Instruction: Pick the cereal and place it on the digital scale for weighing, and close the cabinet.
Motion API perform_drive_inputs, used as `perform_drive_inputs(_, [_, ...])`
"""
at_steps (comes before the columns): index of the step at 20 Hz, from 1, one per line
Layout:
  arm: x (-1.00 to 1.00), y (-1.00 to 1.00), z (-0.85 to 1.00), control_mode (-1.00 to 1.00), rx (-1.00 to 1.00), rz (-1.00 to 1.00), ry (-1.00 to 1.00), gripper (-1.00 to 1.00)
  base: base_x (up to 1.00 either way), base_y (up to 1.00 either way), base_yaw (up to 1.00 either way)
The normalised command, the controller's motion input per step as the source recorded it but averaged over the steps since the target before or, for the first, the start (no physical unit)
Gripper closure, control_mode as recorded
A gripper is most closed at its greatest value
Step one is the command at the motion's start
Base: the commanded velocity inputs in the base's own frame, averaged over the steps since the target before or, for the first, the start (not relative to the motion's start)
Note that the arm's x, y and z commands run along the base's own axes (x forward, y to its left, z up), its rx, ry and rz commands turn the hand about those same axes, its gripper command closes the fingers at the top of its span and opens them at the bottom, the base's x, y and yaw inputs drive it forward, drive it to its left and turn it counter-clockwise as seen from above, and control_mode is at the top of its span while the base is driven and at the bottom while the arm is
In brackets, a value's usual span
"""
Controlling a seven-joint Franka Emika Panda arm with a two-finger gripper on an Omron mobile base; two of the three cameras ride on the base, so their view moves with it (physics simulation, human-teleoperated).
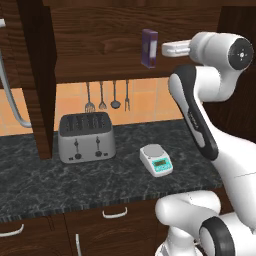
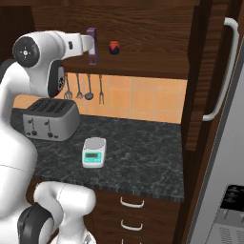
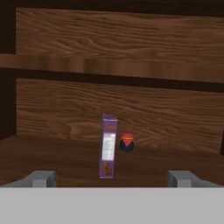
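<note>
The cereal [image 3: 108,145] is a narrow purple box standing upright on the shelf of the open cabinet [image 1: 100,50]. It also stands out against the dark wood in the left base view as the cereal [image 1: 149,48]. My gripper [image 3: 113,179] is open and points straight at the box from a short way off, with nothing between its fingers. In the left base view my gripper [image 1: 164,49] hovers just right of the box at shelf height. The digital scale [image 1: 156,159] sits bare on the black counter below; from the right it is the digital scale [image 2: 94,151].
A small red-and-dark jar [image 3: 127,142] stands close beside the cereal, slightly behind it. A silver toaster [image 1: 86,136] sits left of the scale, with utensils [image 1: 102,96] hanging on the tiled wall. One open cabinet door [image 2: 209,71] with a silver bar handle [image 2: 224,71] juts out on the right, another door [image 1: 37,75] on the left.
</note>
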Motion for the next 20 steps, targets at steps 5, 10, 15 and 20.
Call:
perform_drive_inputs(5, [0.27,0.0,0.0,-1.0,0.0,0.0,0.0,-1.0,0.0,0.0,0.0])
perform_drive_inputs(10, [0.2,0.0,0.0,-1.0,0.0,0.0,0.0,-1.0,0.0,0.0,0.0])
perform_drive_inputs(15, [0.21,0.0,-0.02,-1.0,0.0,0.0,0.0,-1.0,0.0,0.0,0.0])
perform_drive_inputs(20, [0.17,0.0,-0.01,-1.0,0.0,0.0,0.0,-1.0,0.0,0.0,0.0])
